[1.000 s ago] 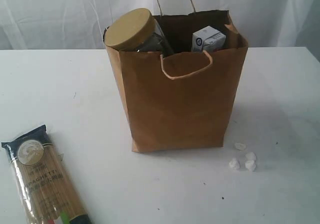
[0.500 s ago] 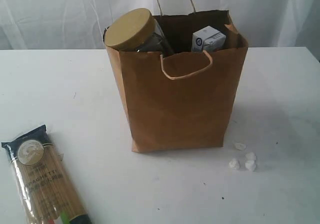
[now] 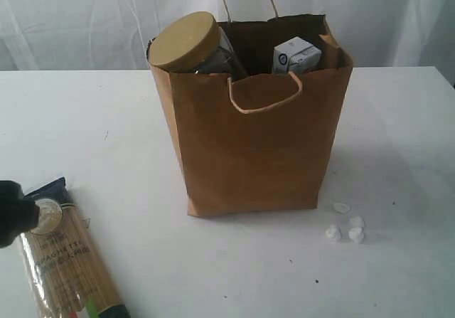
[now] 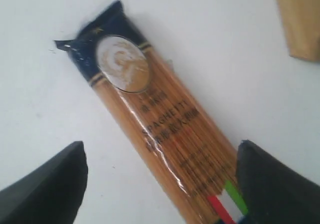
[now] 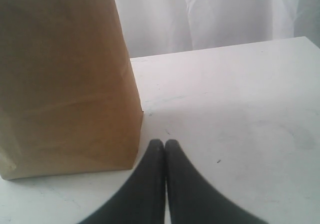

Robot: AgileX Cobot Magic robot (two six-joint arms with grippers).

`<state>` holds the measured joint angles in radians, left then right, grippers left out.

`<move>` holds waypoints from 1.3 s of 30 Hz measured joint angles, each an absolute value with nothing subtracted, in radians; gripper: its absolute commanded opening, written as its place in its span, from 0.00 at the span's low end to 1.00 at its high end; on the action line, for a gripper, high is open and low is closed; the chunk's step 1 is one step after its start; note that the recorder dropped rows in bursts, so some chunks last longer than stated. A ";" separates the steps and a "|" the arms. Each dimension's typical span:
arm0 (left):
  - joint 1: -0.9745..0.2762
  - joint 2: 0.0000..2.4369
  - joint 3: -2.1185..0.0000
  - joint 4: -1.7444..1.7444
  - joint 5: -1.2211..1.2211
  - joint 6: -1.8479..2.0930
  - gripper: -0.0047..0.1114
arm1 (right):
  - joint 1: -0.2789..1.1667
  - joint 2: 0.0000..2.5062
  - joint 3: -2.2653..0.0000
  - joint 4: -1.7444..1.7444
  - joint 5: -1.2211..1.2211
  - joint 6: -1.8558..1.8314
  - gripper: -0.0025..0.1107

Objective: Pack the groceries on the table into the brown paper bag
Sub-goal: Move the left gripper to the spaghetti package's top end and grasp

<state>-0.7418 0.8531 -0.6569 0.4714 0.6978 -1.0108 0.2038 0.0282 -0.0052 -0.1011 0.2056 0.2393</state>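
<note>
Left gripper [image 4: 160,148], jaws spread, hangs over blue-ended spaghetti packet [image 4: 150,114].

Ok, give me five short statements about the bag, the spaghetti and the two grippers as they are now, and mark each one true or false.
1. The spaghetti packet lies flat on the table, outside the brown paper bag. True.
2. The tan-lidded jar stands on the table beside the bag. False: it sits inside the bag, its lid above the rim.
3. The left gripper is open over the spaghetti packet. True.
4. The right gripper is spread wide. False: its jaws are pressed together, holding nothing.
5. The white-blue packet is inside the bag. True.
</note>
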 measured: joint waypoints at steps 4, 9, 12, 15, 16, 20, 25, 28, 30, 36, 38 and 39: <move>-0.742 0.981 -0.657 0.587 0.708 -1.235 0.75 | 0.204 0.028 -0.005 -0.101 0.206 0.239 0.02; -0.742 1.092 -0.657 0.664 0.679 -1.380 0.75 | 0.204 0.028 -0.005 -0.097 0.206 0.239 0.02; -0.731 1.174 -0.659 0.744 0.665 -1.546 0.75 | 0.204 0.028 -0.005 -0.093 0.206 0.239 0.02; -0.705 1.226 -0.659 0.756 0.664 -1.570 0.75 | 0.204 0.028 -0.005 -0.093 0.206 0.239 0.02; -0.698 1.245 -0.659 0.756 0.664 -1.573 0.75 | 0.204 0.028 -0.005 -0.093 0.206 0.239 0.02; -0.662 1.311 -0.659 0.758 0.642 -1.577 0.75 | 0.204 0.028 -0.005 -0.091 0.206 0.239 0.02; -0.633 1.351 -0.661 0.760 0.479 -1.583 0.75 | 0.204 0.028 -0.005 -0.091 0.206 0.239 0.02; -0.631 1.355 -0.661 0.762 0.442 -1.583 0.75 | 0.204 0.028 -0.005 -0.091 0.206 0.239 0.02; -0.629 1.357 -0.661 0.766 0.442 -1.596 0.75 | 0.204 0.028 -0.005 -0.091 0.206 0.239 0.02; -0.629 1.358 -0.661 0.773 0.444 -1.669 0.75 | 0.204 0.028 -0.005 -0.091 0.206 0.239 0.02; -0.629 1.358 -0.661 0.777 0.439 -1.683 0.75 | 0.204 0.028 -0.005 -0.091 0.206 0.239 0.02; -0.629 1.358 -0.661 0.777 0.432 -1.688 0.75 | 0.204 0.028 -0.005 -0.091 0.206 0.239 0.02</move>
